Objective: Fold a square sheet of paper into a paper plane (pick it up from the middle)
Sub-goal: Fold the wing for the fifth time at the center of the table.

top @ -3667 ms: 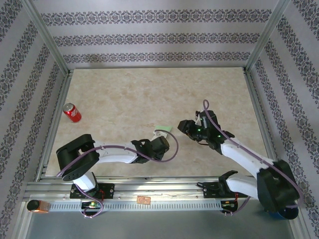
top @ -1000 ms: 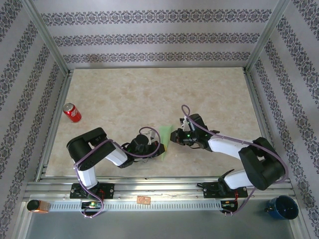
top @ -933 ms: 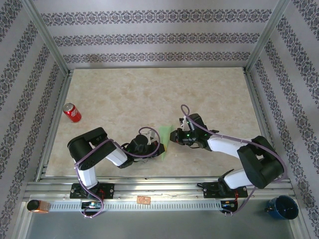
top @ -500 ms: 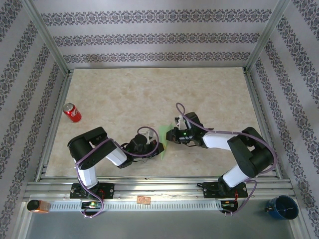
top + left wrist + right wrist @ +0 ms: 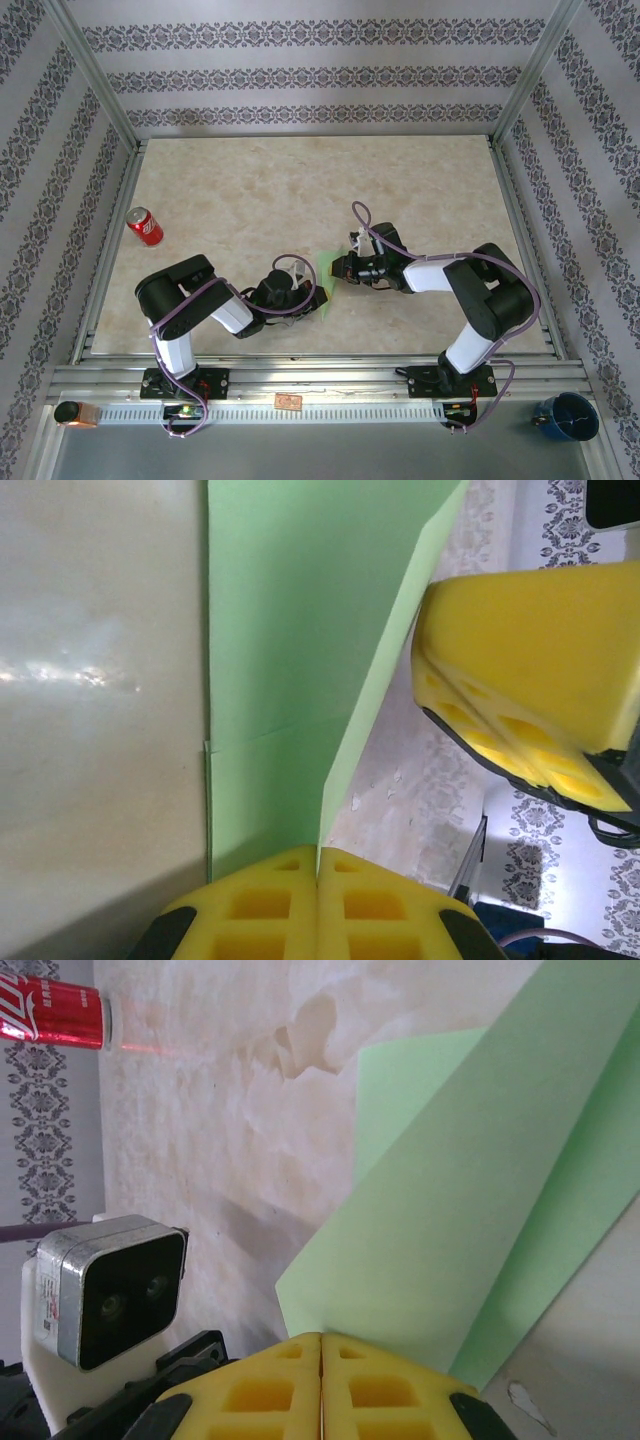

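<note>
Paper: the thin, matte, light green sheet of paper (image 5: 327, 272), already partly folded, is sitting between the two arms, near the front middle of the beige marbled table (image 5: 300, 180).
Top view: the left gripper (image 5: 309, 298) is reaching in from the near left and the right gripper (image 5: 345, 268) is meeting it from the right. Both are crowding the small green shape. A red soda can (image 5: 145, 226) is standing well apart, by the left edge.
Left wrist view: the left gripper (image 5: 317, 870) is pinching one edge of the sheet (image 5: 280, 630), its yellow foam pads pressed flat together. A folded flap is rising towards the right gripper's yellow pads (image 5: 520, 670).
Right wrist view: the right gripper (image 5: 321, 1352) is clamping the sheet (image 5: 470, 1190) too, pads fully together. The layers are fanning outward, with the can (image 5: 50, 1012) standing far beyond.
Step in hand: this is looking like the making of a crease, with each gripper anchoring one side.
Doing it well: keeping both pinches firm, drawing the layers taut gently, and aligning the edges before pressing, since thin paper is likely to tear or slip.
</note>
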